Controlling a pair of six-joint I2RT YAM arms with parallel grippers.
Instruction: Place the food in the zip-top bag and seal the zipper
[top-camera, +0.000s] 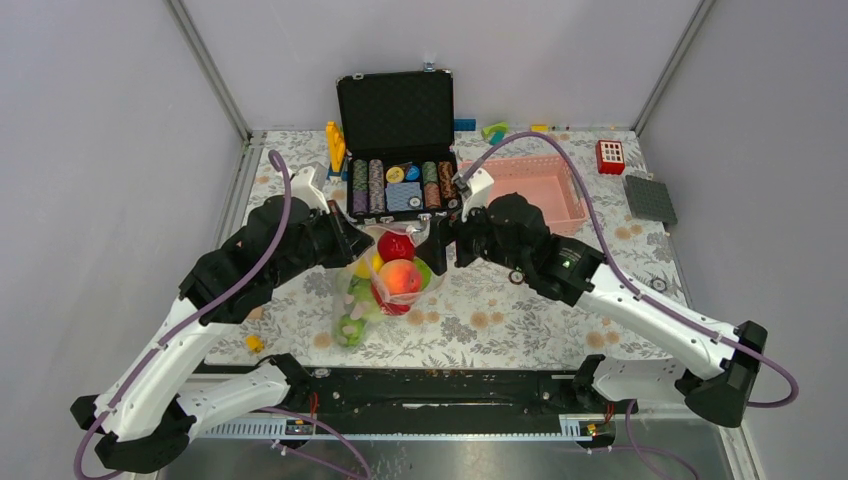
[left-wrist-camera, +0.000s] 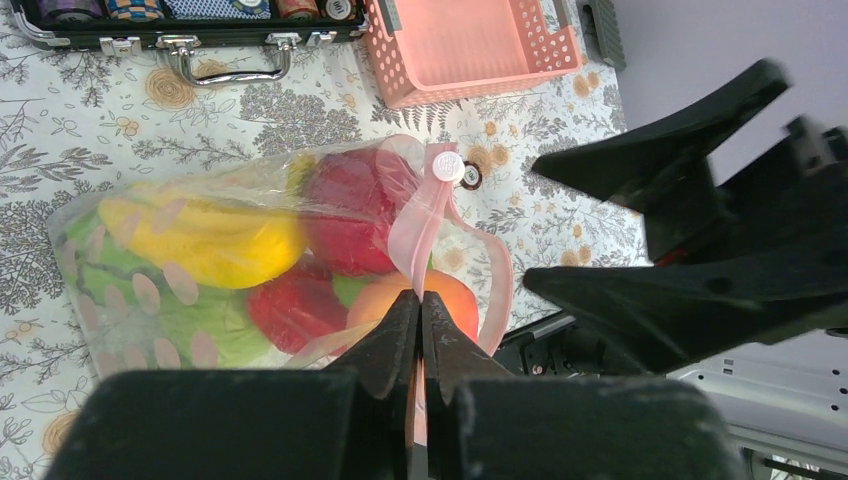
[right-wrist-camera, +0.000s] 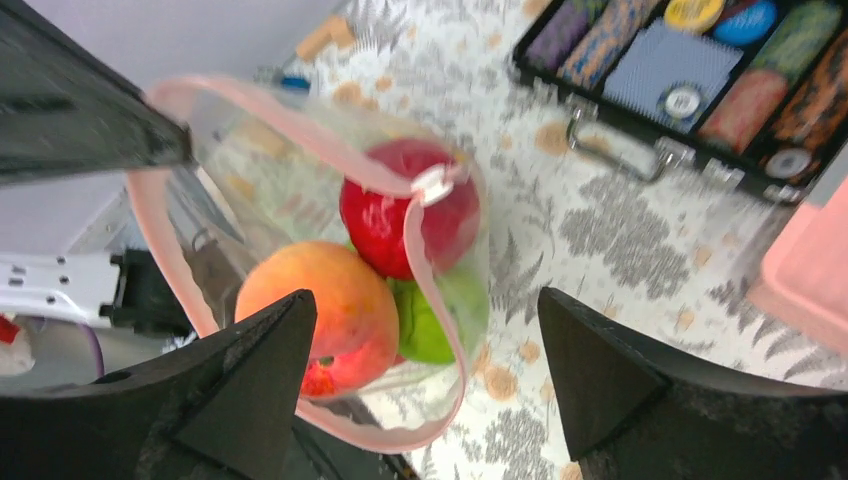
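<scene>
Plainly the food (top-camera: 400, 277) is inside the zip-top bag (left-wrist-camera: 150, 290). Red, orange, yellow and green pieces crowd behind the dotted clear plastic, and the bag sits mid-worktop between the two arms with its mouth turned up toward them. The zipper (left-wrist-camera: 418, 225) is not sealed. From the right wrist view the pink strip runs as an open loop around the fruit, with a white slider tab (right-wrist-camera: 432, 181) at one point along it.

The left end effector (left-wrist-camera: 420, 300) has its fingers pressed together, pinching the pink strip at the mouth's edge. The right end effector (right-wrist-camera: 422, 298) hangs over the opening with its fingers spread wide, gripping nothing.

By my reading, loading is done and the sealing step is in hand. The next move calls for the right end effector to close on the slider tab, or on the strip beside it, and draw it along the mouth while the left one anchors the edge. The floppy plastic may bunch if the strip is slack.

Beyond the bag, the poker chip case (top-camera: 397, 160) stands open on the flowered worktop (top-camera: 520, 310), with the pink basket (top-camera: 535, 185) just beside it.
</scene>
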